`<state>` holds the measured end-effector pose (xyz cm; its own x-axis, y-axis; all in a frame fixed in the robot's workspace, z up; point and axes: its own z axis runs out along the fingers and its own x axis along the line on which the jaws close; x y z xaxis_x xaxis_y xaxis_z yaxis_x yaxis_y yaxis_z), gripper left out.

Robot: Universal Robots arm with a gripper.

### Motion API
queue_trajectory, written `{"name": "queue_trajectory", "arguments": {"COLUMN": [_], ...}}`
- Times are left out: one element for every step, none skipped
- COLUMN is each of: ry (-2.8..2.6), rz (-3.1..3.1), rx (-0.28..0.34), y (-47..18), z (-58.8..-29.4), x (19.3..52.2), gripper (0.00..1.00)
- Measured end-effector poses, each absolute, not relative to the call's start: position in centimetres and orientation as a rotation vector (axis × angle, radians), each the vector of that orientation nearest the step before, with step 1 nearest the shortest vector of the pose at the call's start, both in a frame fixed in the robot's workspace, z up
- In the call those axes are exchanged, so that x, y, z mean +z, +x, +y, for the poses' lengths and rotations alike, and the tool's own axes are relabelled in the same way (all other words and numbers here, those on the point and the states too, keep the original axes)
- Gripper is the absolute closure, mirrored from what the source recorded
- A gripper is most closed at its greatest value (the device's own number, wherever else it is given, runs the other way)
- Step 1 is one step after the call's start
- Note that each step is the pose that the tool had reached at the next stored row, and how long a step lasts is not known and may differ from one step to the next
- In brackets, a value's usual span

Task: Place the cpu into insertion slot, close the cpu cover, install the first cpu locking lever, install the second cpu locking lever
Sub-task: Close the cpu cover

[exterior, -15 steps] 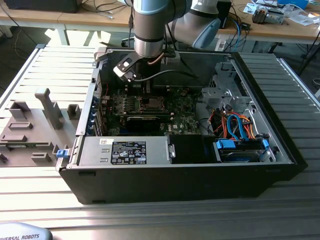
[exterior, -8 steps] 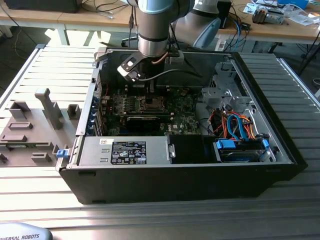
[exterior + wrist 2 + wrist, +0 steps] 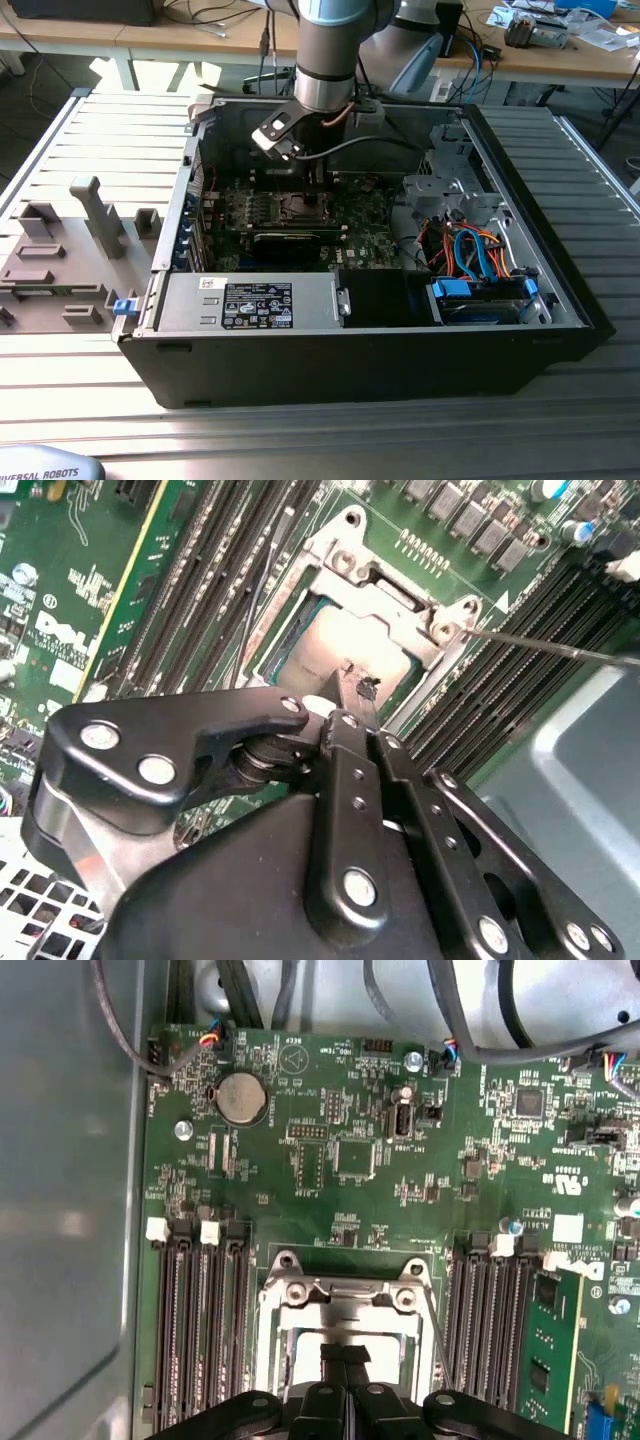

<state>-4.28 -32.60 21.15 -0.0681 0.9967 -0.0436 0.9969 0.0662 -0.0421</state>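
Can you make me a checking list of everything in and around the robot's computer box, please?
Surface: slatted metal table, carrying the open computer case.
Job's things: cpu sits in the insertion slot; cpu cover lies down around it; a thin locking lever juts out sideways.
Clutter: grey fixtures on the table.
Grippers: gripper shut, tips right above the cpu.
Cables: orange and blue cables inside the case.
Surroundings: wooden benches behind.

cpu (image 3: 345, 645) in insertion slot (image 3: 288, 632), cpu cover (image 3: 405, 602) down
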Motion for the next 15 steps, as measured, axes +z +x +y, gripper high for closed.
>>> {"name": "queue_trajectory", "arguments": {"ry": [2.143,2.143,2.143,2.144,2.144,2.144,2.144,2.144,2.144,2.144,2.144,2.144,2.144,2.144,2.144], "rz": [2.292,2.293,2.293,2.293,2.293,2.293,2.293,2.293,2.293,2.293,2.293,2.293,2.293,2.293,2.293], "rx": [-0.096,-0.097,-0.098,-0.098,-0.098,-0.098,-0.098,-0.098,-0.098,-0.098,-0.098,-0.098,-0.098,-0.098,-0.098], "y": [-4.09,-3.94,-3.87,-3.78,-3.74,-3.69,-3.65,-3.62,-3.62,-3.6,-3.59,-3.58,-3.58,-3.57,-3.58], "z": [-32.6,-32.6,-32.6,-32.6,-32.6,-32.6,-32.59,-32.59,-32.6,-32.6,-32.6,-32.6,-32.6,-32.6,-32.6], "x": [21.14,21.15,21.15,21.15,21.16,21.17,21.19,21.23,21.29,21.33,21.43,21.54,21.7,21.82,22.02], "gripper": [0.89,0.89,0.89,0.89,0.89,0.89,0.89,0.89,0.89,0.89,0.89,0.89,0.89,0.89,0.89]}}
